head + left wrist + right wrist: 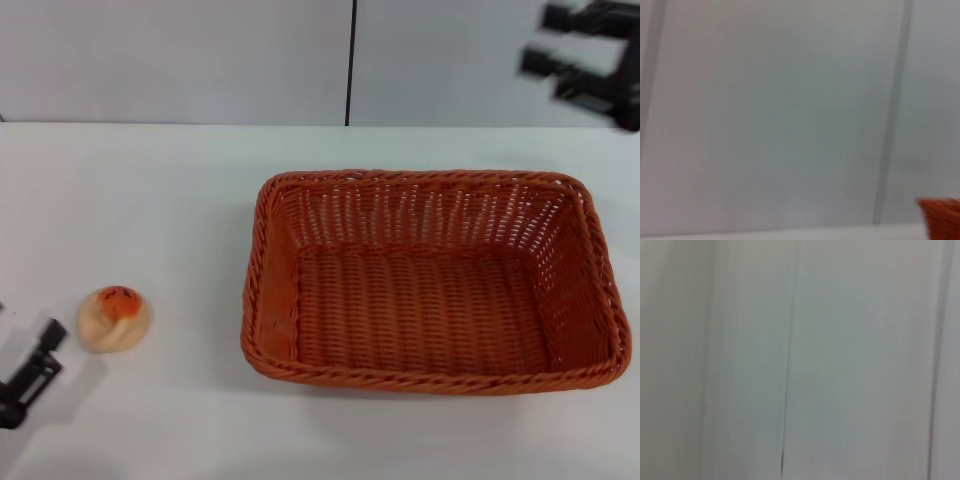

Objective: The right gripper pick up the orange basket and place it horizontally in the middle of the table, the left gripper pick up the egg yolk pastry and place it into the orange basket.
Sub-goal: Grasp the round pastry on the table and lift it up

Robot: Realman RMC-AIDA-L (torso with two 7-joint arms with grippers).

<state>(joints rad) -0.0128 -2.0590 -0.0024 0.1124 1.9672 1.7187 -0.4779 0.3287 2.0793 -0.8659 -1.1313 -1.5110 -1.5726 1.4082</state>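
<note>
The right gripper [585,62] hangs spread and empty above the table's [150,190] far right corner. The left gripper [30,380] sits beside the egg yolk pastry [114,318] near the left edge, open and empty. The orange basket [436,280] lies mid-table.

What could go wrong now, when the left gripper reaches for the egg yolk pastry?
1. The egg yolk pastry is round, so it may roll on the table if the left gripper nudges it.
2. The orange basket has a raised rim; a low carry could hit it.
3. The right gripper hangs above the basket's far right corner.
</note>
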